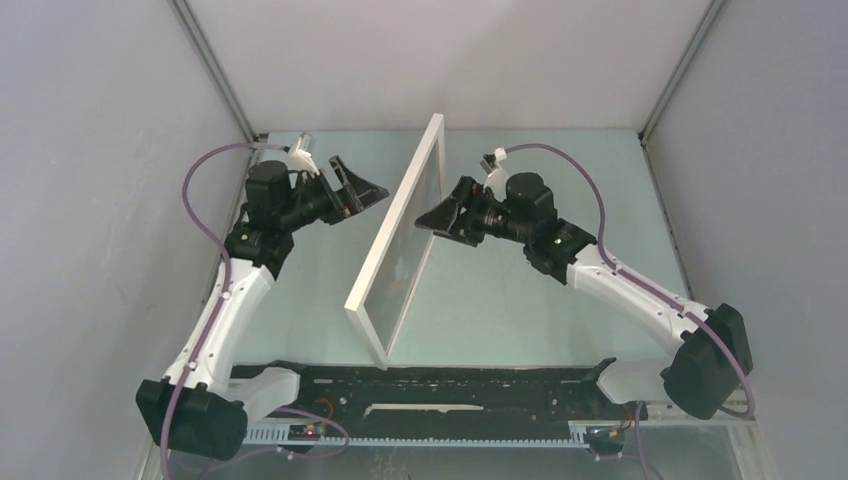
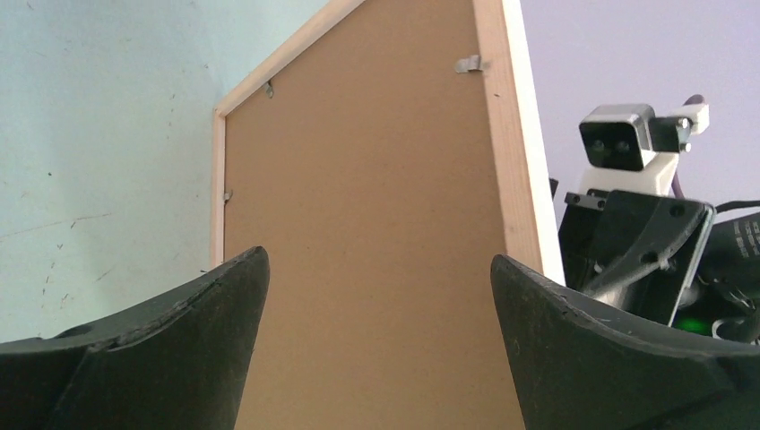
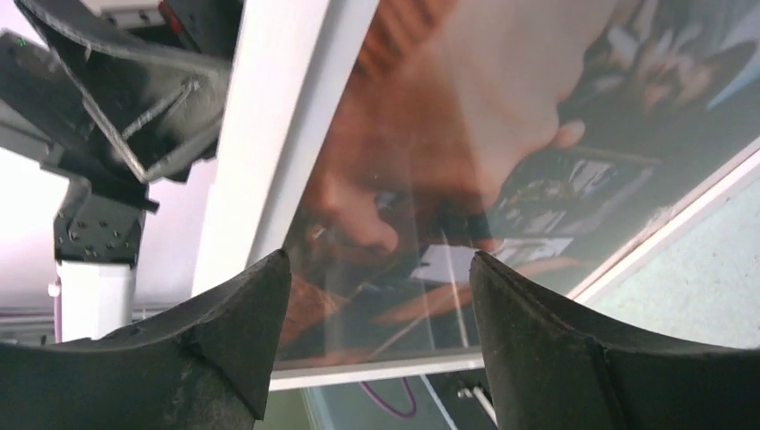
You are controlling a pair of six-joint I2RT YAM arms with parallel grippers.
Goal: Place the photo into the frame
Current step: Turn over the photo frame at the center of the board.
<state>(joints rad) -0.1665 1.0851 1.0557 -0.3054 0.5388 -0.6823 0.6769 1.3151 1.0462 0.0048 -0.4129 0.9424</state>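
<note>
Opening nearest the camera, just short of the frame's (image 1: 392,230) near corner, on a black rail (image 1: 450,383) bearing both arm bases. Standing the frame on edge on the pale green table (image 1: 560,320), slanting away from that near corner toward the rear, white face turned right and pale wood face turned left. Carrying the photo (image 3: 502,134) already inside the frame: glossy reddish-orange, grey and dark tones filling the opening on the white side, brown backing board (image 2: 358,224) sitting within the wood border on the other, small metal clips (image 2: 467,64) lying over the board's edge. Hovering the left gripper (image 2: 378,257) just left of the frame, about midway along it, fingers spread wide and pointing at the brown board, closing on nothing. Posing the right gripper (image 3: 378,255) opposite, on the frame's right side and very close to the glossy print, fingers likewise parted and clamping nothing; leaving unclear whether any fingertip is touching the surface. Catching the right arm's wrist camera (image 2: 618,134) peeking past the frame's edge in the left wrist view. Ending beyond the frame's far tip with grey walls (image 1: 450,60) closing in the enclosure.
</note>
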